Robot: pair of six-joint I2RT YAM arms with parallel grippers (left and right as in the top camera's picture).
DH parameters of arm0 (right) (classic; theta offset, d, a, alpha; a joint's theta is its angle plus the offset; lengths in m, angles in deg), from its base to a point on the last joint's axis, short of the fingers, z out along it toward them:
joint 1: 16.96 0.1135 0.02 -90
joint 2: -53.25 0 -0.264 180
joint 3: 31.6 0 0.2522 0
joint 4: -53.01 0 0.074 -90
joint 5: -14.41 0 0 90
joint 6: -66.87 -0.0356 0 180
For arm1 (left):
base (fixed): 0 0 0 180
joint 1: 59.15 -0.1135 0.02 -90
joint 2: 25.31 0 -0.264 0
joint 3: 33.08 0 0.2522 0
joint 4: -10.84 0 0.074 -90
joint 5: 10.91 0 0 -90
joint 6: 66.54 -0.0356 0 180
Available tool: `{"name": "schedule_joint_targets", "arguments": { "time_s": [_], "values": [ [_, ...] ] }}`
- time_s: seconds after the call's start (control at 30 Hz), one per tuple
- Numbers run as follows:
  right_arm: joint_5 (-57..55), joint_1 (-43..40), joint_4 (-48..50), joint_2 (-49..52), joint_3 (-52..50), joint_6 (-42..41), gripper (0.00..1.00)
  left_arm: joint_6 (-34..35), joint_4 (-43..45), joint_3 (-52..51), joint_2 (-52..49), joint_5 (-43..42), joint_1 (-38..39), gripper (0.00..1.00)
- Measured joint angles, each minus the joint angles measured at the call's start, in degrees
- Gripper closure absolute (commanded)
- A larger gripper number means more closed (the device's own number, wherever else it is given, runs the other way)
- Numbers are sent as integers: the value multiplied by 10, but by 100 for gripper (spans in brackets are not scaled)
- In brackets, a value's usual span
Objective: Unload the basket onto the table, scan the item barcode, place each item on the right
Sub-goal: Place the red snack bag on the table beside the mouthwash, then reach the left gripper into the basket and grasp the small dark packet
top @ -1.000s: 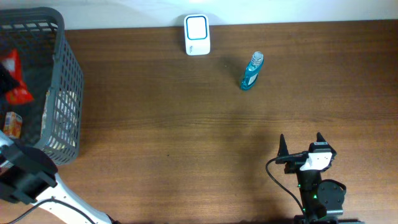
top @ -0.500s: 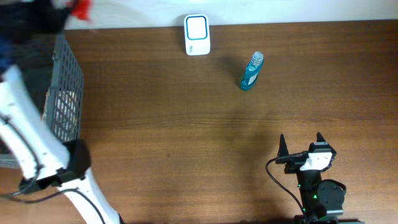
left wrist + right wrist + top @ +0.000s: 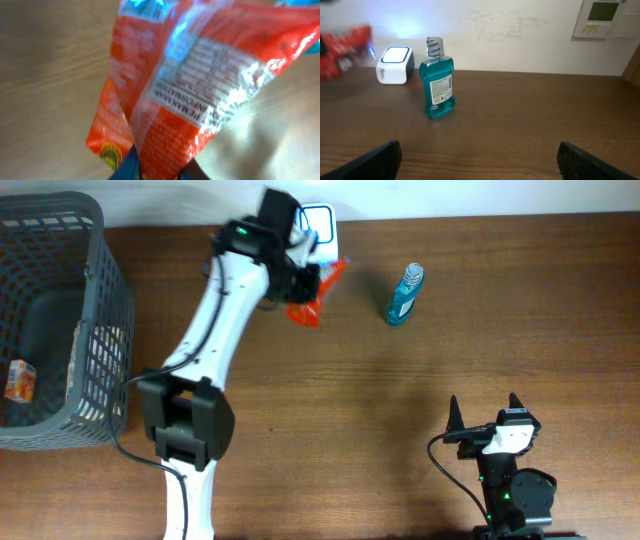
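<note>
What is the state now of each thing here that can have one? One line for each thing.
left pincer: shut on the snack bag, close to the scanner
snack bag: gripped, hanging, nutrition label towards the wrist camera
scanner: lit
mouthwash bottle: upright, cap on
basket: upright, a small packet inside
right pincer: open, empty

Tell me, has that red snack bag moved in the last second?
Yes. The red snack bag has gone from inside the grey basket rightward, to just beside the white scanner.
</note>
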Motion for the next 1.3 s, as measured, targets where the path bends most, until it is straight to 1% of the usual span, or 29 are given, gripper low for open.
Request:
{"name": "schedule_joint_targets", "arguments": {
  "time_s": [0.07,0.1,0.13,0.17,0.3,0.43,0.5,0.6,0.63,0.67,0.7,0.77,0.93,1.03,1.07,1.1,1.17,1.2,1.23,1.27,1.3],
  "values": [
    [0,0,0,0,0,0,2,48,55,-55,-2,2,16,100],
    [0,0,0,0,0,0,2,70,68,-66,-2,2,19,100],
    [0,0,0,0,0,0,2,99,85,-74,-2,3,22,96],
    [0,0,0,0,0,0,2,121,95,-76,-2,5,25,96],
    [0,0,0,0,0,0,2,164,118,-76,-2,17,47,97],
    [0,0,0,0,0,0,2,222,119,-76,-2,102,80,90],
    [0,0,0,0,0,0,2,246,128,-76,-2,143,94,84],
    [0,0,0,0,0,0,2,263,149,-76,-5,165,110,73],
    [0,0,0,0,0,0,2,264,151,-76,-11,168,117,53],
    [0,0,0,0,0,0,2,267,151,-76,-19,170,125,42],
    [0,0,0,0,0,0,2,265,152,-76,-25,171,130,36],
    [0,0,0,0,0,0,2,270,156,-76,-34,171,139,33],
    [0,0,0,0,0,0,2,270,164,-72,-35,171,133,34],
    [0,0,0,0,0,0,2,235,156,-59,-28,171,120,28],
    [0,0,0,0,0,0,2,195,148,-59,-11,171,110,23],
    [0,0,0,0,0,0,1,161,144,-57,18,172,98,22],
    [0,0,0,0,0,0,2,128,130,-54,70,185,78,22],
    [0,0,0,0,0,0,2,108,118,-51,118,207,57,18],
    [0,0,0,0,0,0,2,91,111,-44,175,246,26,18],
    [0,0,0,0,0,0,2,83,111,-40,200,270,8,18],
    [0,0,0,0,0,0,2,76,117,-38,235,312,-21,13]
  ]
}}
